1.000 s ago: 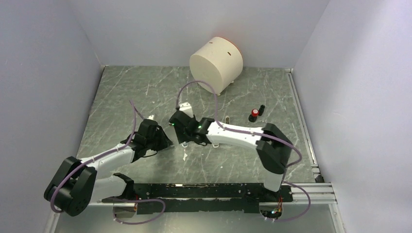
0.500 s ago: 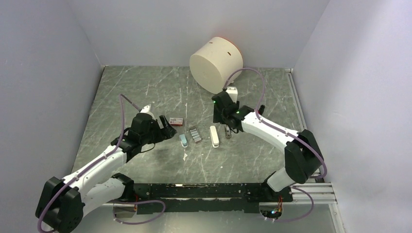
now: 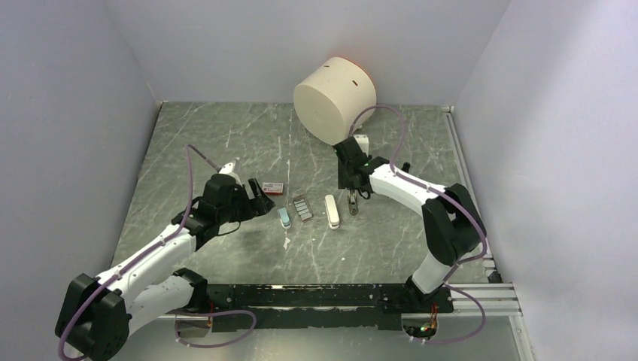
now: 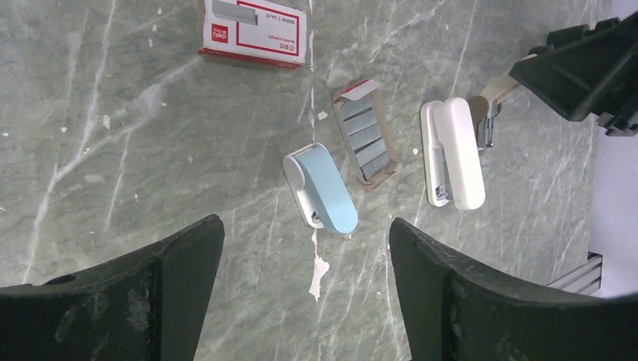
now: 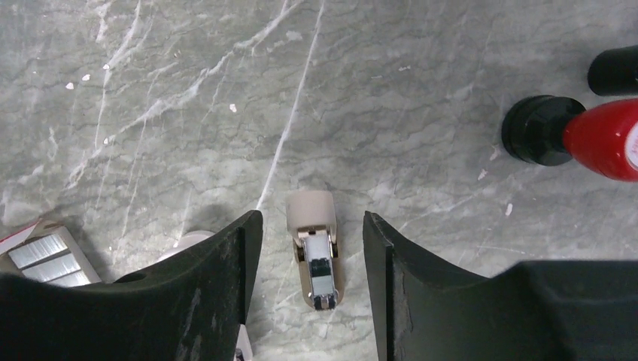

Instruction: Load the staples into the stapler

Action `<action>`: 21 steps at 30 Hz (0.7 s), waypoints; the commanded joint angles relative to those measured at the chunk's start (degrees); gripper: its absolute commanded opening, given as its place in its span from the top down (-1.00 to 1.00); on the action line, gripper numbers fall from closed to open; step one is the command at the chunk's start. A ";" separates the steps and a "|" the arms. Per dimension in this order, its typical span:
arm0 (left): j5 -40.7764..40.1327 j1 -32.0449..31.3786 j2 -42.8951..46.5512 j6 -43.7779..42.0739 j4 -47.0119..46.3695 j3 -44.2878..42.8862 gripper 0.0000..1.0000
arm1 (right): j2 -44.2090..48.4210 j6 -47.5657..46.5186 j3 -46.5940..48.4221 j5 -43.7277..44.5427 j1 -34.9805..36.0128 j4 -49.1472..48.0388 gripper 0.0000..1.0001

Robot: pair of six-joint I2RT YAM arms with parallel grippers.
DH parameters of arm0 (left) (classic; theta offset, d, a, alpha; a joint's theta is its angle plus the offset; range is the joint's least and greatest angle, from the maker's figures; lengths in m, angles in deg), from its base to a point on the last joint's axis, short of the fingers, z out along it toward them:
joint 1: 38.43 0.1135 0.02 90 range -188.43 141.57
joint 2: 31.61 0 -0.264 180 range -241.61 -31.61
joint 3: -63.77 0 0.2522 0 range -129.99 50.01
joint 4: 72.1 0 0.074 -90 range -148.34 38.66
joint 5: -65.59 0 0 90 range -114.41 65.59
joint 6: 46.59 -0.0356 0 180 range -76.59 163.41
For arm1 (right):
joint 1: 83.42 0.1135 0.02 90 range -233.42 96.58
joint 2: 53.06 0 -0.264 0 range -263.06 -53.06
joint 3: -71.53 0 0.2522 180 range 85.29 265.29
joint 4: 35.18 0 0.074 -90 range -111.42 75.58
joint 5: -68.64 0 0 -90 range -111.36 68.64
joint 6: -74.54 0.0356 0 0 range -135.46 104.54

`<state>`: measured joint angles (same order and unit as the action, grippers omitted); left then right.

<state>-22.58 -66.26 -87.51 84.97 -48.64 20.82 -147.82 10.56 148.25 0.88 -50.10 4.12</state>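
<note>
Staples just ahead of left end effector, not touching

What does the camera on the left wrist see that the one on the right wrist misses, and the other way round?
Only the left wrist view shows the red-and-white box and the blue stapler. Only the right wrist view shows the red item with a black cap, at its right edge. Both show the staples in their open tray and the beige stapler. The left view catches only part of that stapler, and the right view only a corner of the tray.
</note>
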 commanded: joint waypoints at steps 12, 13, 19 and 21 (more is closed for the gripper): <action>4.86 0.24 -0.41 -1.63 -2.11 -0.96 -0.72 | -4.33 -5.24 3.96 -2.80 -2.02 -3.26 0.20; 5.23 0.24 -0.51 -1.69 -2.20 -1.03 -0.72 | -4.47 -5.26 4.12 -2.71 -2.06 -2.82 0.22; 6.67 0.24 -0.94 -1.77 -2.92 -1.22 -0.73 | -4.42 -5.88 4.14 -2.52 -2.24 -1.61 0.18; 6.69 0.24 -1.04 -1.75 -3.00 -1.14 -0.73 | -4.54 -6.29 4.04 -2.88 -2.44 -1.60 0.14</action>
<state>-18.06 -66.29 -88.28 84.20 -49.56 20.82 -152.00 5.64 150.98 -1.70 -51.87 1.96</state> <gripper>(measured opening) 0.862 0.417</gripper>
